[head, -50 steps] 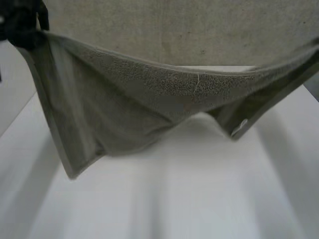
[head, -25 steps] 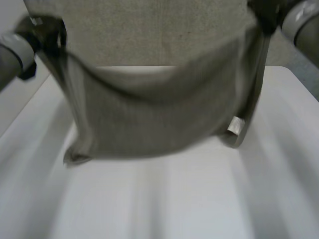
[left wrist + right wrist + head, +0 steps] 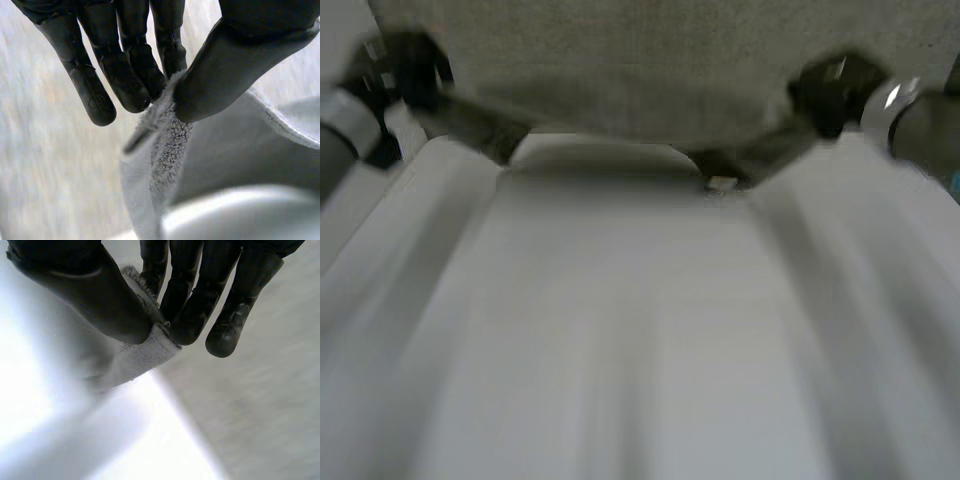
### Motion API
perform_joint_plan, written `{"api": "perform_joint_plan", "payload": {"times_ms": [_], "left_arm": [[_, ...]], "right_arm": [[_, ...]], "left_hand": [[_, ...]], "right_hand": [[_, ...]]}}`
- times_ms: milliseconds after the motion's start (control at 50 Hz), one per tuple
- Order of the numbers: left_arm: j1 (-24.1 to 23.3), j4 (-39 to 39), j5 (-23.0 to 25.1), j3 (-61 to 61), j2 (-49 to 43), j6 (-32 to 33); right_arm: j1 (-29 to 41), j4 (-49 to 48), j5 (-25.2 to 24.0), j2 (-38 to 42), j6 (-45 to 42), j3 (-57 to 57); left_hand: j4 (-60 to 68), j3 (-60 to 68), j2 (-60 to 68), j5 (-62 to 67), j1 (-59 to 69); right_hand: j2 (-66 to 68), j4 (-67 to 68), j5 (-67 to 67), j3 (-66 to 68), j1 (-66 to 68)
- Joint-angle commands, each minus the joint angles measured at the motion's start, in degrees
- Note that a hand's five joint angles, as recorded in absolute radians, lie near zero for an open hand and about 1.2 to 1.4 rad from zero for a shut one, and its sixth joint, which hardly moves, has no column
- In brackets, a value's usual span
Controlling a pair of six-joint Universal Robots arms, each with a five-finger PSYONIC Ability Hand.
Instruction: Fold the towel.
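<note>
The grey-green towel (image 3: 620, 110) is stretched between my two hands at the far end of the white table (image 3: 640, 350), sagging in the middle by the far edge. A white tag (image 3: 720, 183) shows on its right part. My left hand (image 3: 405, 65) holds the towel's left corner. In the left wrist view the towel corner (image 3: 165, 150) is pinched between this hand's (image 3: 235, 60) thumb and fingers. My right hand (image 3: 835, 85) holds the right corner. The right wrist view shows that corner (image 3: 150, 350) squeezed between this hand's (image 3: 100, 295) thumb and fingers.
Beyond the table's far edge lies a beige floor (image 3: 620, 30). My grey forearms (image 3: 340, 130) come in from both sides.
Both hands have swung away from me toward the table's far end, drawing closer together at first. The towel, hanging over the table's middle a second ago, now stretches low along the far edge.
</note>
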Motion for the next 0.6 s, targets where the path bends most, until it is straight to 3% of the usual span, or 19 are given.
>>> {"api": "perform_joint_plan", "payload": {"times_ms": [20,60,120,180,300,400,600], "left_arm": [[2.45,3.09,2.67,-19.46,-0.64,14.56],[3.15,3.09,2.85,-24.71,0.32,18.77],[3.24,2.91,3.11,-26.57,1.38,19.75],[5.26,2.56,4.86,-31.39,9.87,19.84],[7.73,2.29,6.98,-35.89,20.27,19.22],[11.41,2.29,9.7,-40.54,32.9,14.84],[14.32,2.47,13.22,-41.17,36.54,8.42]], "right_arm": [[-2.48,-5.12,-4.22,-4.71,-3.73,26.49],[-2.57,-11.33,-4.75,-8.73,-4.08,35.76],[-2.48,-14.0,-4.75,-11.74,-4.08,39.76],[-2.66,-18.29,-4.66,-22.07,-3.29,48.0],[-6.09,-19.01,-4.75,-33.18,-1.27,52.15],[-13.89,-19.01,-6.32,-43.97,2.5,52.68],[-18.22,-18.48,-12.74,-46.11,3.03,52.5]], "left_hand": [[2.3,3.36,3.05,5.57,7.67],[2.3,3.36,3.05,5.57,7.67],[2.3,3.36,3.05,5.57,7.67],[2.3,3.36,3.05,5.57,7.67],[2.3,3.36,3.05,5.57,7.67],[2.3,3.36,3.05,5.57,7.67],[2.3,3.36,3.05,5.57,7.67]], "right_hand": [[5.25,3.57,3.35,3.55,3.96],[5.25,3.57,3.35,3.55,3.96],[5.25,3.57,3.35,3.55,3.96],[5.25,3.57,3.35,3.55,3.96],[5.25,3.57,3.35,3.55,3.96],[5.25,3.57,3.35,3.55,3.96],[5.25,3.57,3.35,3.55,3.96]]}}
